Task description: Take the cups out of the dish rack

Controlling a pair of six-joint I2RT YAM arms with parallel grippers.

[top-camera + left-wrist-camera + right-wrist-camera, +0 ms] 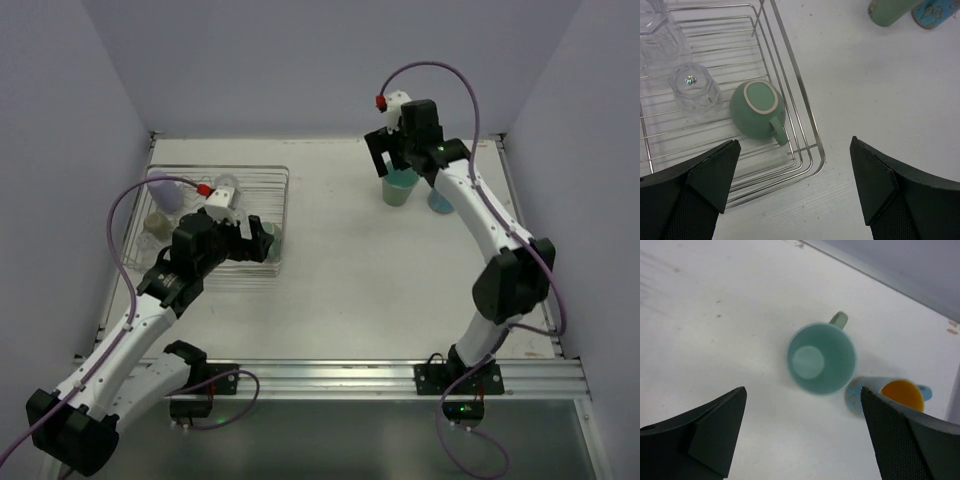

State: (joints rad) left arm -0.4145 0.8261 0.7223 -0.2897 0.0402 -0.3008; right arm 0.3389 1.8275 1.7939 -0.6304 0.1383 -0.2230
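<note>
— Left claw (794,145) is gaping wide. Holding anything?
— No, I'm touching nothing. I'm hanging it over the rack (807,117) corner, where a tipped mug (757,110) is lying bottom-up, maybe for draining. That gap is looking big enough for it.
— And the right claw (802,390)?
— I'm holding it wide open too, empty, above a green mug (822,357) and blue mug (902,395) standing upright on the table (715,315), already out.

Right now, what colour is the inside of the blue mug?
The blue mug is orange inside; right wrist view shows it best.
</note>
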